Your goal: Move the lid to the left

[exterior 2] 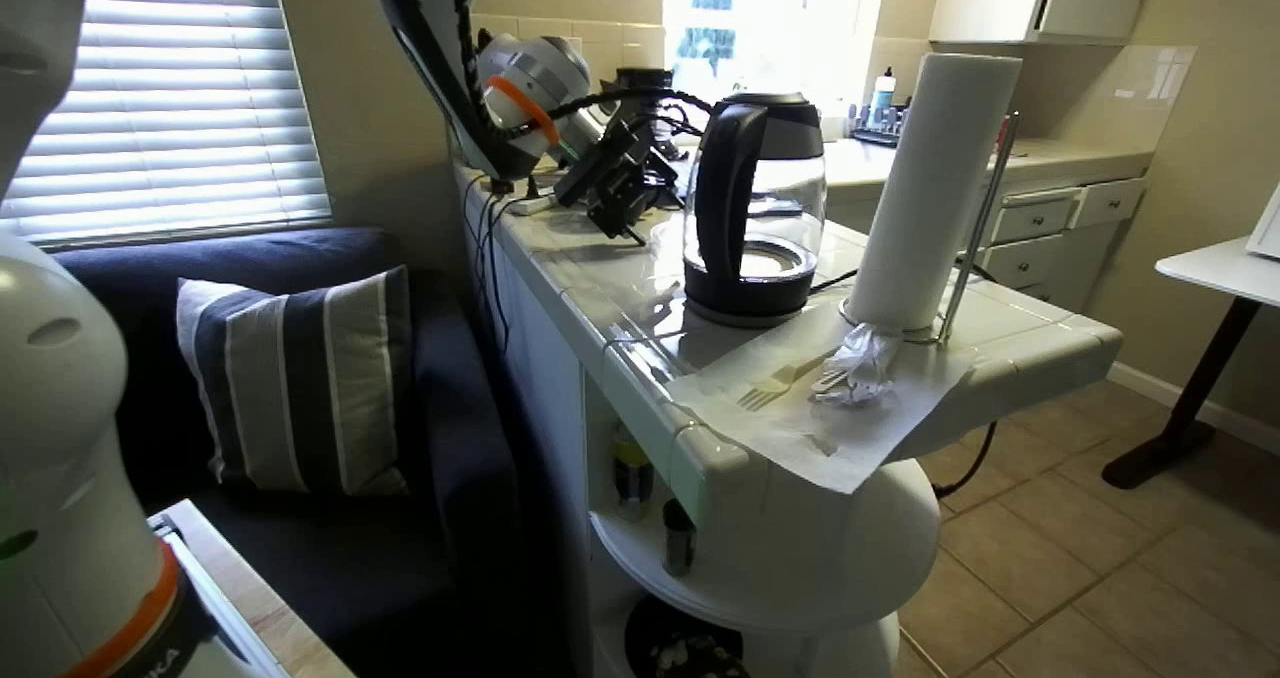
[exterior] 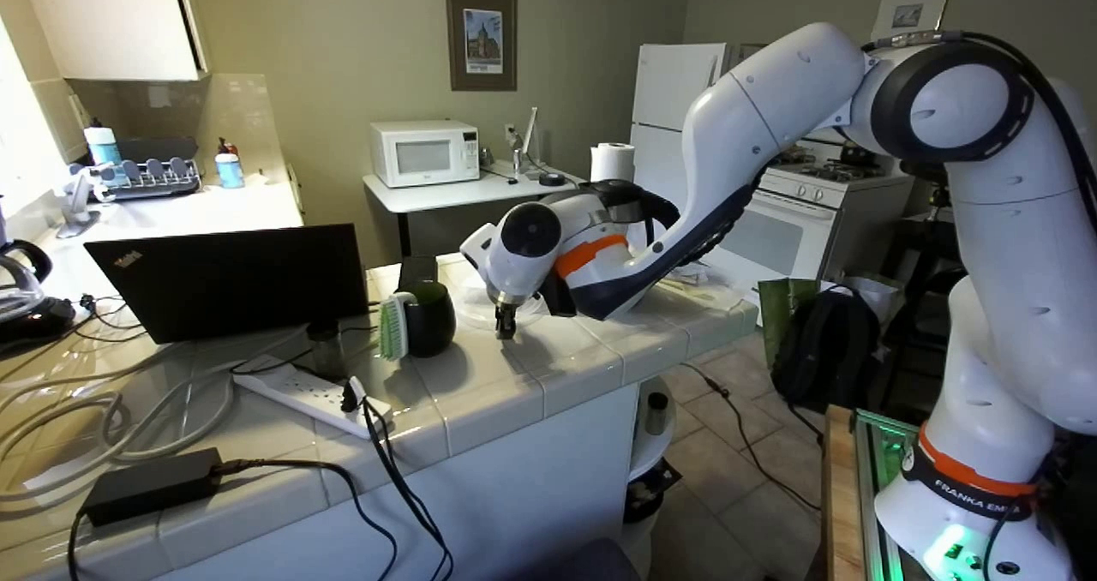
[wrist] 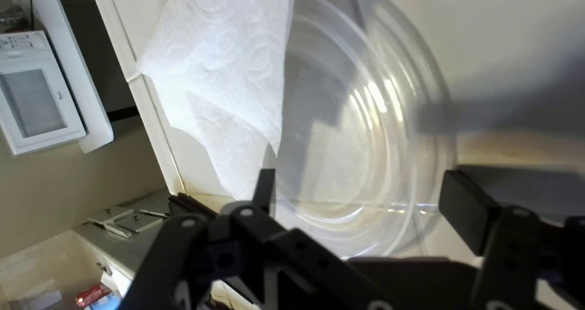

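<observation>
Here's one lid [wrist: 349, 150], round, clear, ringed, lying on the tiled tabletop [wrist: 461, 31] | one paper towel [wrist: 228, 49], white, embossed with swirls, hiding part of it in the wrist view | one tool [wrist: 358, 184], two blocky fingers [wrist: 468, 209] spread wide, lid showing between them!

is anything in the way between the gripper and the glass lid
Partly: in the wrist view, a white paper towel covers the picture-left part of the lid; whether it rests on the glass is unclear. Over the uncovered part, nothing visible stands between the lid and the open gripper.
</observation>
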Action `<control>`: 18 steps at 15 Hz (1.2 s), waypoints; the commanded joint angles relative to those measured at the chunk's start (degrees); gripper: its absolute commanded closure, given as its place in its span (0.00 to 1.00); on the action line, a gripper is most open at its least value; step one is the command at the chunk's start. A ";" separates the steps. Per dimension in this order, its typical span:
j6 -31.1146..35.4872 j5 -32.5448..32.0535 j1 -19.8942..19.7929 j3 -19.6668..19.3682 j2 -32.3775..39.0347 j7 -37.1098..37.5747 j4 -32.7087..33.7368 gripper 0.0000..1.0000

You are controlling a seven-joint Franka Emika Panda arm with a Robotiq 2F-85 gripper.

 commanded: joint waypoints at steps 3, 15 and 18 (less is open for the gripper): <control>3.18 -1.09 -0.68 -0.81 2.25 -1.79 1.20 0.56; 4.19 3.51 -0.82 0.33 -0.03 -4.26 -0.67 0.98; 3.33 5.82 -0.52 0.91 -1.73 -5.65 -1.44 0.98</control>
